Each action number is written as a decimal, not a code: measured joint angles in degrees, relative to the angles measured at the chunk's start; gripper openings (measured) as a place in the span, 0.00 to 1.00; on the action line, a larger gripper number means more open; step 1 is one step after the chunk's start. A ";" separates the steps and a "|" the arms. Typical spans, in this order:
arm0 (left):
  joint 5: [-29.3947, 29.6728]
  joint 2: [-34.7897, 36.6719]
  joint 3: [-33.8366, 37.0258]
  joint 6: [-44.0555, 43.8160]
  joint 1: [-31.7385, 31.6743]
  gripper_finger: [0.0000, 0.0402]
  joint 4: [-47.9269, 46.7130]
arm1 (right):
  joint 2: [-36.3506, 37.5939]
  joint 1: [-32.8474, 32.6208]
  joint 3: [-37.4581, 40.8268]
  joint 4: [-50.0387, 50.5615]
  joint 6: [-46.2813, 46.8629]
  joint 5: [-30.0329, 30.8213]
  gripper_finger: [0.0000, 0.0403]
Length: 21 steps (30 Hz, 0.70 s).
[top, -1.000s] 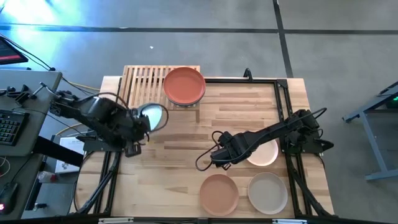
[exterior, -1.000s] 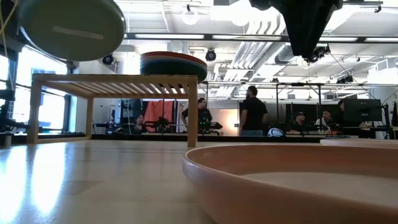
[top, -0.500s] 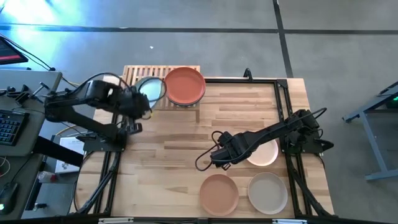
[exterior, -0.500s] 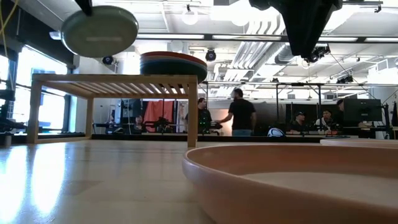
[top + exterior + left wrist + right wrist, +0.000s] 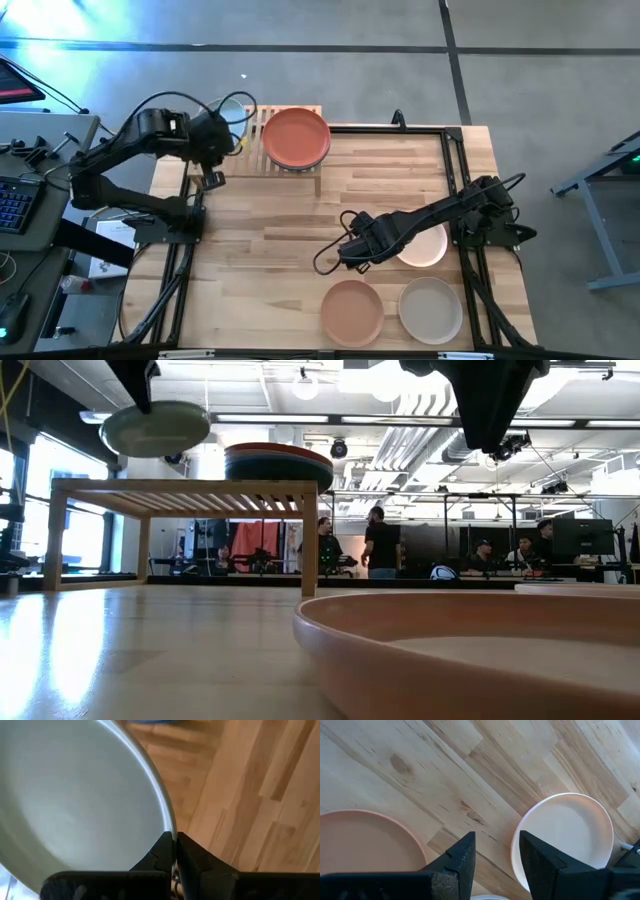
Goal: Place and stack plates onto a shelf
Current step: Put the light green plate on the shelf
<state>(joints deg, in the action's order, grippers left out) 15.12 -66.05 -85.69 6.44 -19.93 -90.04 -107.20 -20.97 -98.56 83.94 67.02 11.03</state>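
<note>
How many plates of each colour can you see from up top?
terracotta red plate: 1
sage green plate: 1
pink plate: 1
peach plate: 1
beige plate: 1
Total: 5, with more hidden under the red one.

We saw a butcher-block desk (image 5: 270, 250) with a black frame along its edges. The slatted light-wood shelf (image 5: 215, 125) stood on its far left corner, on short legs. A stack of plates (image 5: 296, 138) sat on the shelf's right half, terracotta red one on top. Three plates lay directly on the desk's near right part: a peach plate (image 5: 351, 311), a beige plate (image 5: 431, 309) just beside it, and a pink plate (image 5: 430, 247) behind those.
</note>
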 joint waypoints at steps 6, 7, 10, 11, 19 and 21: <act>-3.00 -0.12 5.48 4.37 -5.44 0.00 0.02 | 0.00 0.53 0.00 -0.09 0.00 0.00 0.32; -2.96 -0.12 6.34 4.81 -6.01 0.00 0.04 | -0.01 0.70 0.00 -0.09 -0.05 0.00 0.32; -2.63 -0.35 8.44 6.01 -7.55 0.00 -0.09 | 0.00 0.91 0.00 -0.28 -0.11 0.45 0.32; -2.60 -0.48 8.75 6.22 -7.95 0.00 0.09 | 0.00 1.05 0.00 -0.30 -0.11 0.51 0.32; -2.17 -3.64 9.05 8.81 -9.48 0.00 0.50 | 0.00 1.22 0.00 -1.52 -0.44 0.50 0.32; -2.11 -5.04 9.05 8.89 -9.48 0.00 0.96 | -0.02 1.22 0.00 -1.57 -0.44 0.50 0.32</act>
<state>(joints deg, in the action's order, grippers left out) 13.02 -71.09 -76.64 15.33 -29.41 -89.08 -107.22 -19.75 -98.56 82.37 66.59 11.53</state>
